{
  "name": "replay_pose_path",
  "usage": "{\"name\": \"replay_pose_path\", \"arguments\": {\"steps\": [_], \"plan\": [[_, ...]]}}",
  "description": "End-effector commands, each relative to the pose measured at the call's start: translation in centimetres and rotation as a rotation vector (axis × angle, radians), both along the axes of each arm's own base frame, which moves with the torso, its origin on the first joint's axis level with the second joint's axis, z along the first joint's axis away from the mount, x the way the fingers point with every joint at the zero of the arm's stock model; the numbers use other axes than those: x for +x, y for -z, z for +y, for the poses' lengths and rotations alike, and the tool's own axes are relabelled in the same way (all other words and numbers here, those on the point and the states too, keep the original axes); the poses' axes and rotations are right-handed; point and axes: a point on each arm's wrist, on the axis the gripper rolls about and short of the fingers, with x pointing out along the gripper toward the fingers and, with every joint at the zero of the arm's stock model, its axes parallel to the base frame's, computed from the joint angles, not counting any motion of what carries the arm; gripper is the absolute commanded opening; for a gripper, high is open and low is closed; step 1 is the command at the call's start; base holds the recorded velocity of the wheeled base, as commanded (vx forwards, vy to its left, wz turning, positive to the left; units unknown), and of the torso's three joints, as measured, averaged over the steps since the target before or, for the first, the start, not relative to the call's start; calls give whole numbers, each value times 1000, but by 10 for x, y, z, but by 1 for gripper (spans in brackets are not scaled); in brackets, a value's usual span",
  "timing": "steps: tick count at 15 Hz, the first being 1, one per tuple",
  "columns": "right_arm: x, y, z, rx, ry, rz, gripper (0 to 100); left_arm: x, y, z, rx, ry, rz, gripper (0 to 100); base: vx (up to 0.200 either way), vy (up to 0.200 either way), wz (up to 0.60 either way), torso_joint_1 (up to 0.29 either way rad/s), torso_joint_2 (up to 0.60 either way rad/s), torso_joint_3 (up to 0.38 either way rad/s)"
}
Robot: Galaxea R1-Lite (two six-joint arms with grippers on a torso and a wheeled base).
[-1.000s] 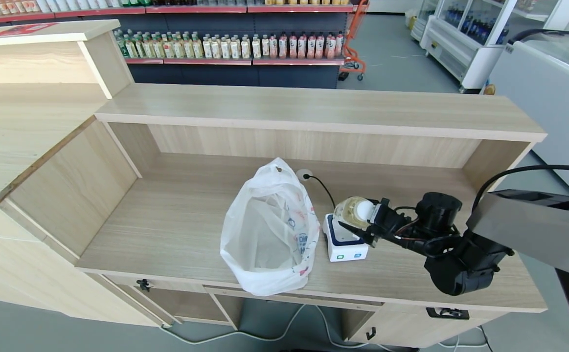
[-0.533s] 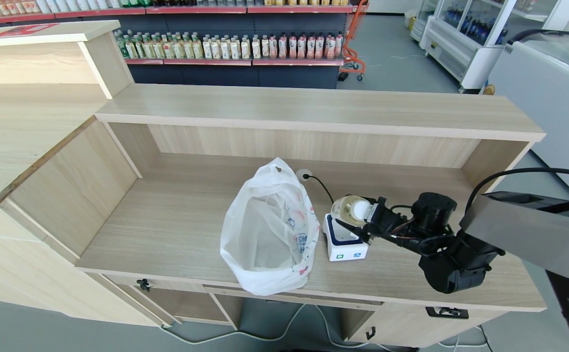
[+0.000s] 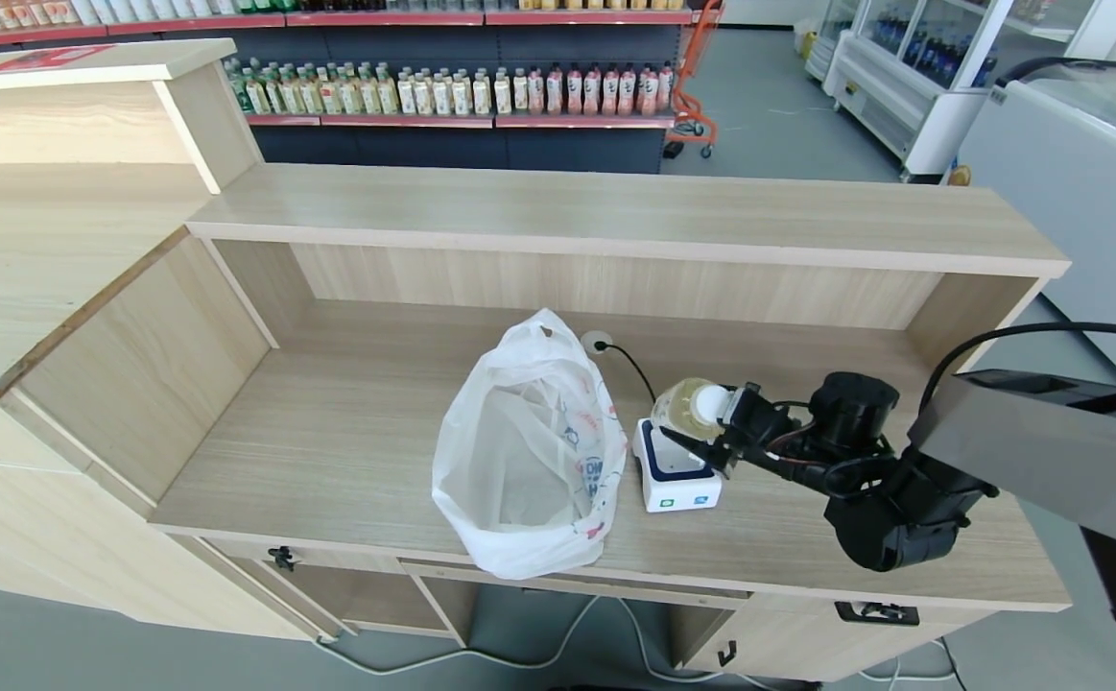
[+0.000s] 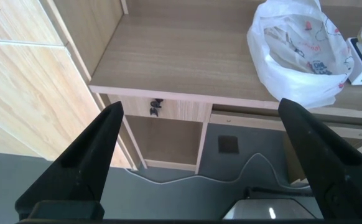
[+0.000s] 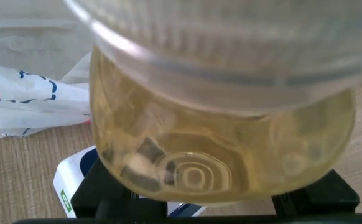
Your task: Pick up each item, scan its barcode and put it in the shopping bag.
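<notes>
Bottle [image 3: 680, 407] — clear, pale-yellow liquid, white cap — in right pincer [image 3: 697, 424]

Bright, even overhead light washes my counter [image 3: 327, 432]; soft shadows (deepest under its ledge), shopping bag [image 3: 519, 451] gleaming white, my head-view edges bowed.

close-up bottle [image 5: 218, 143] w/ yellow liquid, white scanner [image 5: 66, 186] behind, shopping bag [image 5: 25, 106] beside, wood counter [image 5: 19, 168]

No legible text; only indistinct coloured print on the shopping bag [image 3: 529, 451]
</notes>
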Motion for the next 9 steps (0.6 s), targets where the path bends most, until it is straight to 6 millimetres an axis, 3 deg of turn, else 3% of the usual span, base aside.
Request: {"name": "replay_pose_path", "arguments": {"steps": [1, 4, 8, 9], "plan": [[-9, -50, 2, 99, 22, -50, 0, 0, 0, 0, 0, 0, 0, 100, 0, 0, 0, 0, 0, 0], [-39, -108, 4, 320, 121, 67, 0, 0, 0, 0, 0, 0, 0, 100, 0, 0, 0, 0, 0, 0], [-80, -140, 36, 545, 301, 430, 0, 0, 0, 0, 0, 0, 0, 100, 0, 0, 0, 0, 0, 0], [-86, -144, 44, 560, 305, 488, 0, 0, 0, 0, 1, 0, 0, 100, 0, 200, 0, 2, 2, 7]]}}
